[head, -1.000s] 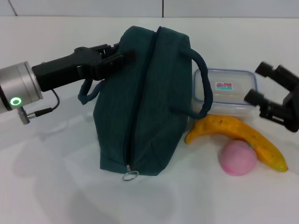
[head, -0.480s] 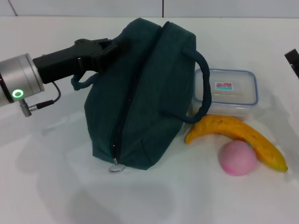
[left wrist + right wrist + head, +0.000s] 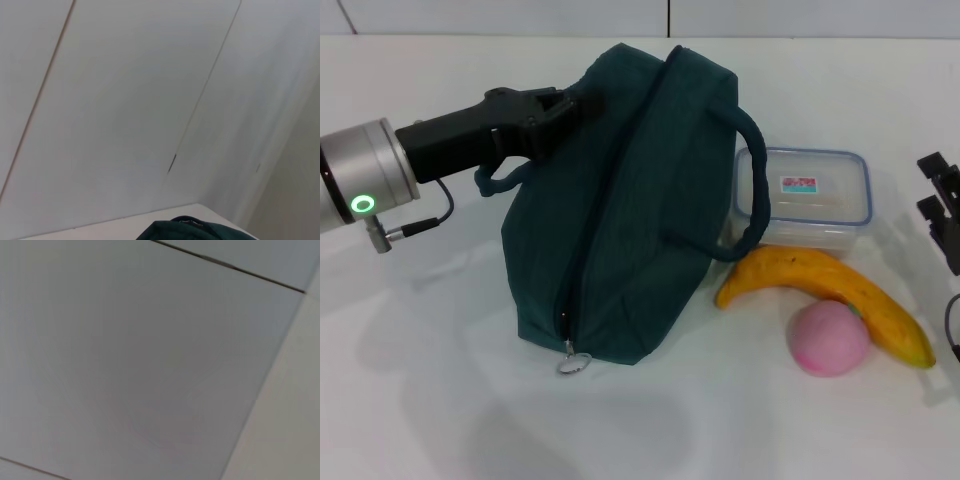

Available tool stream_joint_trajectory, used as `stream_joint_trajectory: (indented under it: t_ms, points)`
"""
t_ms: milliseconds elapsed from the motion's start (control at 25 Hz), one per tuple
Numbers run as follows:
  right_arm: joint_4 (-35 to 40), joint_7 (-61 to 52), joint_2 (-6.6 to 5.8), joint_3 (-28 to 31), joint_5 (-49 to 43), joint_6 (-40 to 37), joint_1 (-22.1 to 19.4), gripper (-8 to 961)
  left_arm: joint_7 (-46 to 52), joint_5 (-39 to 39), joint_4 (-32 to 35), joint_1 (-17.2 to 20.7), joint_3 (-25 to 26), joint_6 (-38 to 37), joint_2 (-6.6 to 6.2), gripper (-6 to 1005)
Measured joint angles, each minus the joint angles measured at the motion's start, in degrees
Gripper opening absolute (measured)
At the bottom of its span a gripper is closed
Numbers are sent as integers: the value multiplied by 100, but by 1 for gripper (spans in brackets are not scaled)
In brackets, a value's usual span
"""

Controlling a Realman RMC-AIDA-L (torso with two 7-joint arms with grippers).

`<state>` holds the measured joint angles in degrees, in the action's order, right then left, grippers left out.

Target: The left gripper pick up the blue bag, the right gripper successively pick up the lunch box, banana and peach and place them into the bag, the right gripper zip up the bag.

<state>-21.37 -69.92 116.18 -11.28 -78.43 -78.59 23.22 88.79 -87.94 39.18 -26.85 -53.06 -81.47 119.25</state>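
White table (image 3: 420,400), pale wall behind. Blue bag (image 3: 620,220) centre, zipped. Left gripper (image 3: 560,108) clamped on far-left top edge. Right gripper (image 3: 942,205) at right edge, finger state unclear. Lift steadily, keeping zipper accessible.

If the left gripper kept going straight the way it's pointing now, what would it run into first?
The left gripper points rightward and already sits against the upper side of the blue bag, so it would press straight into that fabric. Whether its jaws are closed on it is unclear.
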Motion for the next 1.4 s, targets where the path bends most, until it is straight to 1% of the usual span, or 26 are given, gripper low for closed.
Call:
stream_joint_trajectory:
  t_ms: [240,440,880,1040,1200,1400]
  points:
    - [-14,-436,0,15,-164,306,103,831,2,-13,2,1,-15,-26,8,47]
    - [-85,-585,0,48,-275,468,230,829,1,-18,2,-7,-19,-42,11,47]
    - [-288,-840,0,301,-305,613,476,826,-118,-22,2,-59,-79,-45,10,47]
    - [-326,-883,0,421,-377,673,516,824,-143,-22,2,-88,-150,-43,15,47]
    - [-363,-896,0,679,-654,798,516,823,-144,-23,2,-100,-179,-35,17,47]
    - [-367,-898,0,764,-703,815,489,822,-191,-23,2,-101,-179,-28,20,47]
